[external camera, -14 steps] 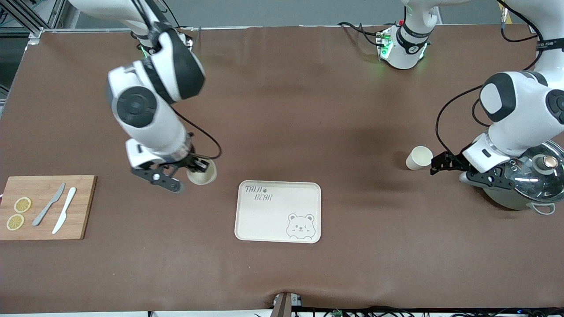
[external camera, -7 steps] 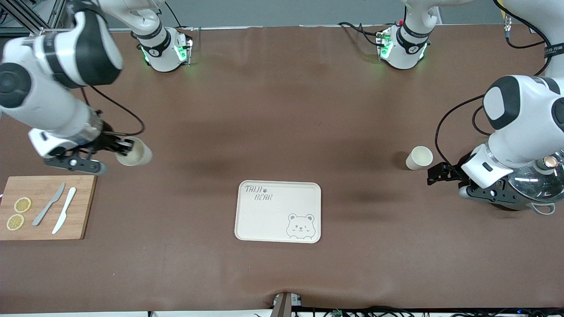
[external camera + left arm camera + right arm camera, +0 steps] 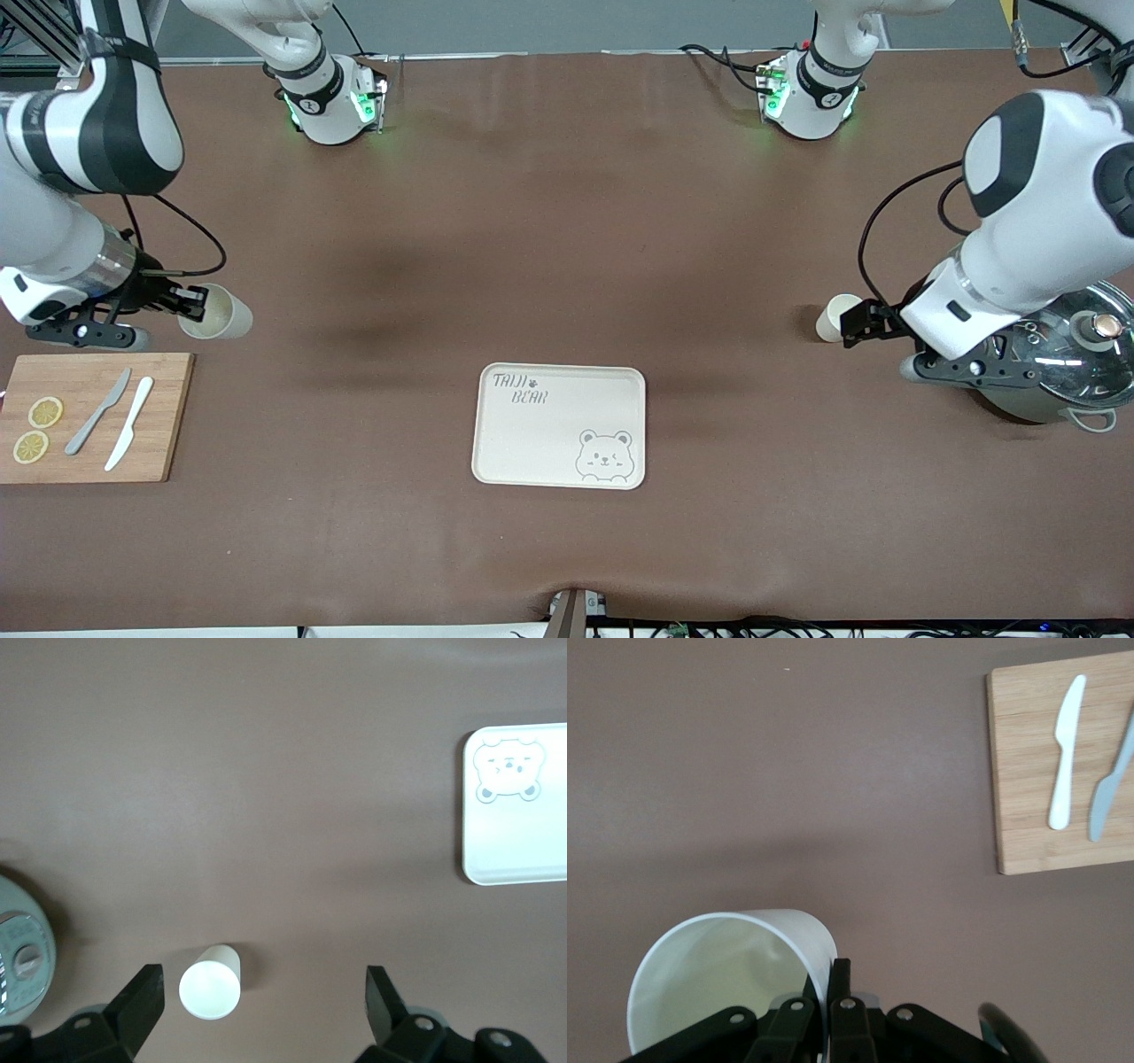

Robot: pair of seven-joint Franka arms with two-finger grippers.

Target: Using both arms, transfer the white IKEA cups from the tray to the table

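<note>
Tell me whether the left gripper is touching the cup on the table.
Apart. The left wrist view shows the left gripper open, with bare table between each finger and the upright cup.

Pot [image 3: 1059, 372] half hidden under left arm [image 3: 1019, 257]

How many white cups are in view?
2. One cup is pinched by its rim in the shut right gripper, above the table beside the cutting board. The other cup stands by the open left gripper.

The right arm reaches out high over its own end of the tabletop, right gripper [image 3: 188, 302] pinched tight on a cup's rim, while the left gripper [image 3: 263, 990] hangs spread wide above the tabletop.
</note>
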